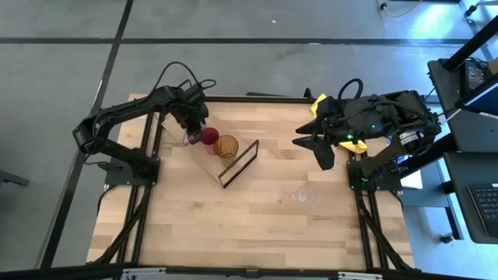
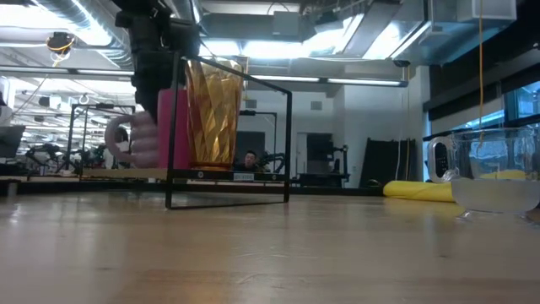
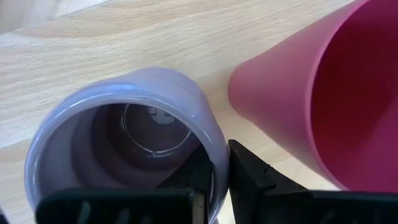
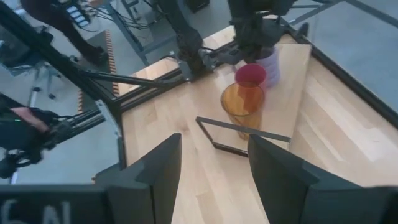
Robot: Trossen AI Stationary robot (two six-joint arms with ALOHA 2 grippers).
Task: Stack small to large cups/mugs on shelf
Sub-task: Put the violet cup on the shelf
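The shelf board (image 1: 173, 128) lies at the table's far left, with its black wire frame (image 1: 240, 163) at its near right end. On it stand in a row the purple mug (image 1: 191, 139), the red cup (image 1: 209, 137) and the amber tumbler (image 1: 226, 145). My left gripper (image 1: 192, 127) reaches down from above and is shut on the mug. The clear glass (image 1: 303, 194) stands alone on the tabletop at the near right. My right gripper (image 1: 320, 155) hovers open and empty at the right, clear of everything. My left gripper holds the purple mug by its rim wall (image 3: 214, 171), on the side facing the red cup (image 3: 348, 93). One finger (image 3: 124, 205) is inside the mug and one (image 3: 261, 180) outside. The fingers point down from above. The mug is upright, with its handle (image 2: 114, 139) away from the red cup.
A yellow cloth (image 1: 317, 103) lies at the far right edge by the right arm's base. The wire frame stands upright between the cups and the table's middle. Bare tabletop (image 1: 233, 225) stretches along the near side. A person (image 4: 25, 124) is beyond the table.
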